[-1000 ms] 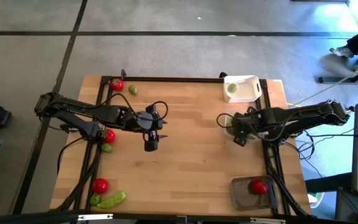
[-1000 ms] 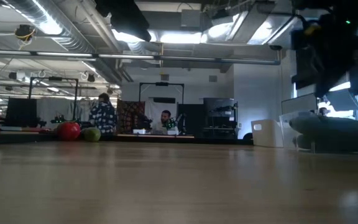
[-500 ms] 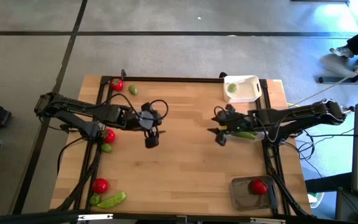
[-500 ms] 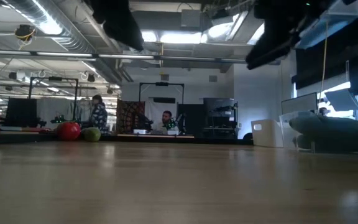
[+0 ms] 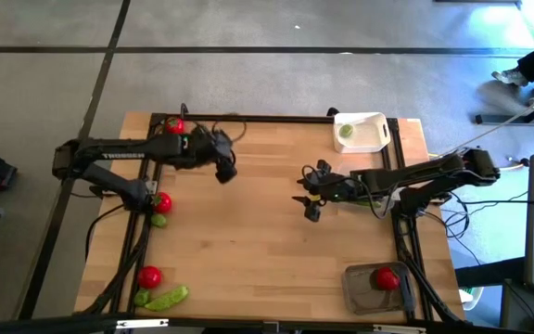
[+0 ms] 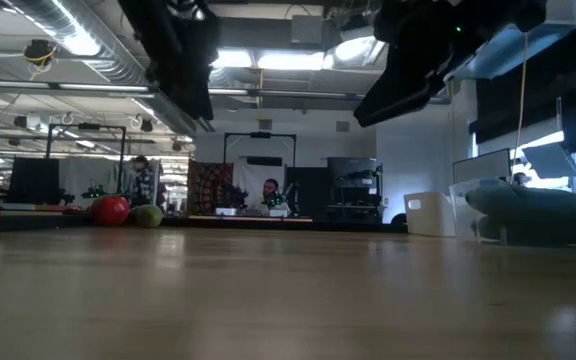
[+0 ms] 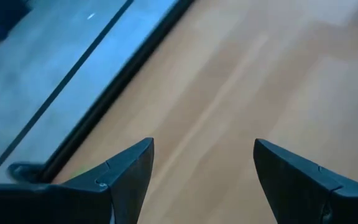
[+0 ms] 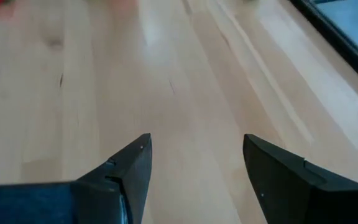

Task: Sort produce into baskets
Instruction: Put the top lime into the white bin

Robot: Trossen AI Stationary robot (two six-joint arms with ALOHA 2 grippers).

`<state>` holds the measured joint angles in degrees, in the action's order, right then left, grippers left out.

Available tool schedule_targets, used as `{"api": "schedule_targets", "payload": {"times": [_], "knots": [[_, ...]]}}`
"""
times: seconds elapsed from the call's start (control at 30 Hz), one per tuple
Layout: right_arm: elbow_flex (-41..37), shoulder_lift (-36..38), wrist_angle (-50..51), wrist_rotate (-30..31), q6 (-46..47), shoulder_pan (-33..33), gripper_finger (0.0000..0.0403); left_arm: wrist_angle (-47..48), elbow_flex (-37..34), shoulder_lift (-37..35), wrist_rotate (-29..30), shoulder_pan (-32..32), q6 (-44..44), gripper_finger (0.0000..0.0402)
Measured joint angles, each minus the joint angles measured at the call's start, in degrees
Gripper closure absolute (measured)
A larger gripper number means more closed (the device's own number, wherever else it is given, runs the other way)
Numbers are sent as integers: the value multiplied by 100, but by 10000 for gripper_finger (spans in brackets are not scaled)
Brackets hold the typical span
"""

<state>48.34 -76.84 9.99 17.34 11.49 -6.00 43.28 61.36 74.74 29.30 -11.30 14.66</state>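
Note:
My left gripper (image 5: 222, 169) is open and empty above the table's far left part, near a red tomato (image 5: 174, 126) at the far edge; its fingers show wide apart in the left wrist view (image 7: 201, 180). My right gripper (image 5: 309, 197) is open and empty above the table's middle, also in the right wrist view (image 8: 194, 174). A second tomato (image 5: 162, 202) and a lime (image 5: 159, 220) lie at the left edge. A third tomato (image 5: 149, 276) and a green pod (image 5: 167, 298) lie near left. The white basket (image 5: 371, 139) holds a lime (image 5: 346, 132). The dark grey basket (image 5: 364, 295) holds a tomato (image 5: 387, 277).
The clear basket is mostly hidden under my right arm (image 5: 406, 176) at the right edge. A black frame (image 5: 248, 118) runs along the table's far edge. Bare wood (image 5: 258, 250) lies between the arms. People stand far off in the room in the low view (image 6: 268, 195).
My left gripper has gone from the table's middle left toward the far edge, near the far tomato. My right gripper has gone from over the clear basket at the right edge toward the table's middle, leaving a green pod in that basket.

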Motion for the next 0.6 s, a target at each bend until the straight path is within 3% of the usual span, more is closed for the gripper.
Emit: {"api": "schedule_targets", "payload": {"times": [0.37, 0.6], "knots": [[-2, -85, -123, -1, -15, 0, 171, 1, 0, 13, 2, -1705, -238, 131], [-2, -85, -327, 7, -165, 2, 171, -54, 0, 76, -1, -2444, -248, 131]]}}
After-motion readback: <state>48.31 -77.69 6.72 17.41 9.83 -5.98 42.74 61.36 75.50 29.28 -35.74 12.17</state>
